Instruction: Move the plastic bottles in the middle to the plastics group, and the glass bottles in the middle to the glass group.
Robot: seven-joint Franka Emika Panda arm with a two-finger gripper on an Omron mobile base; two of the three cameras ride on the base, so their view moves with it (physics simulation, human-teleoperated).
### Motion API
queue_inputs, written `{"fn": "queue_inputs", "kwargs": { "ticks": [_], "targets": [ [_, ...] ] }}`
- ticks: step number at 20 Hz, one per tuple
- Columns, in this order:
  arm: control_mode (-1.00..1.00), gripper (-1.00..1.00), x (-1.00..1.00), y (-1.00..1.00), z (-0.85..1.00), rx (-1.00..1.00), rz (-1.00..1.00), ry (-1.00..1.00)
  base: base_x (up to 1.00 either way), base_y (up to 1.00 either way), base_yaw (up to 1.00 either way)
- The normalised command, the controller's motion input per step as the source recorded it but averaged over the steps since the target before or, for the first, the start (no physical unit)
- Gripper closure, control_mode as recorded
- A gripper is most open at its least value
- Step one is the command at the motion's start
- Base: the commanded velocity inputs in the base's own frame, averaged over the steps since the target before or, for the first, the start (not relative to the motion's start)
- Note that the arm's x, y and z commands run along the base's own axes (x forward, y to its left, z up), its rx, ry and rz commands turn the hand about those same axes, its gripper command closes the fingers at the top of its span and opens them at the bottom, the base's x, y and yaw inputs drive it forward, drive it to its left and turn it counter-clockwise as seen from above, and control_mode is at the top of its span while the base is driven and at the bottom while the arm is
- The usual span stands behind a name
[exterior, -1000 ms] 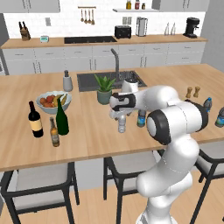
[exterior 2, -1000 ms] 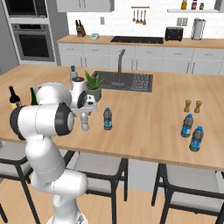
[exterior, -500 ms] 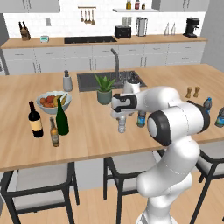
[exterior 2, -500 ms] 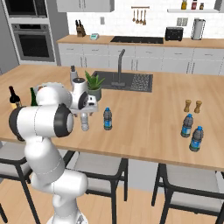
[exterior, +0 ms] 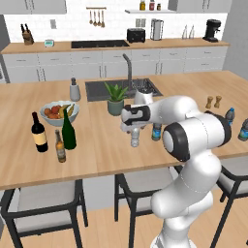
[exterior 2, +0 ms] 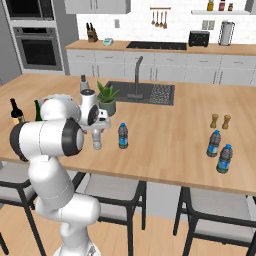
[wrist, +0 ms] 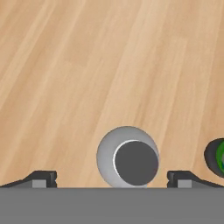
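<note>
At the left end of the long wooden island counter (exterior: 97,155) stands the black wine bottle with a red top and cream label (exterior: 38,132), with the small slim brown bottle (exterior: 60,146) just beside it and the tall dark green glass bottle with a long thin neck (exterior: 68,129) next to that, in front of a bowl of fruit (exterior: 58,112). Behind these is a grey shaker (exterior: 74,90), then the sink (exterior: 118,88) and a potted green plant (exterior: 116,99). In the middle, the two-finger gripper (exterior: 134,130) hangs directly over the small clear plastic bottle with a dark grey cap (exterior: 135,137); from the hand camera the fingertips (wrist: 40,178) stand wide apart on either side of the cap (wrist: 135,162), gripping nothing. The blue-labelled plastic bottle with a blue cap (exterior: 157,131) stands just beside it. Further right are two brown pepper mills (exterior 2: 220,121), and near them the pair of small blue-labelled plastic bottles (exterior 2: 219,151).
</note>
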Motion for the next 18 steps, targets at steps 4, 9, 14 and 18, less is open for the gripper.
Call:
{"fn": "queue_inputs", "kwargs": {
  "ticks": [4, 9, 14, 18],
  "targets": [
    [-1.00, -1.00, 0.00, -0.08, 0.00, 0.00, -0.04, 0.00, 0.00, 0.00, 0.00],
    [-1.00, -1.00, 0.00, 0.00, 0.00, 0.00, -0.02, 0.00, 0.00, 0.00, 0.00],
    [-1.00, -1.00, 0.04, 0.04, -0.14, 0.00, 0.00, 0.00, 0.00, 0.00, 0.00],
    [-1.00, -1.00, 0.06, 0.00, -0.24, 0.00, 0.00, -0.01, 0.00, 0.00, 0.00]
  ]
}}
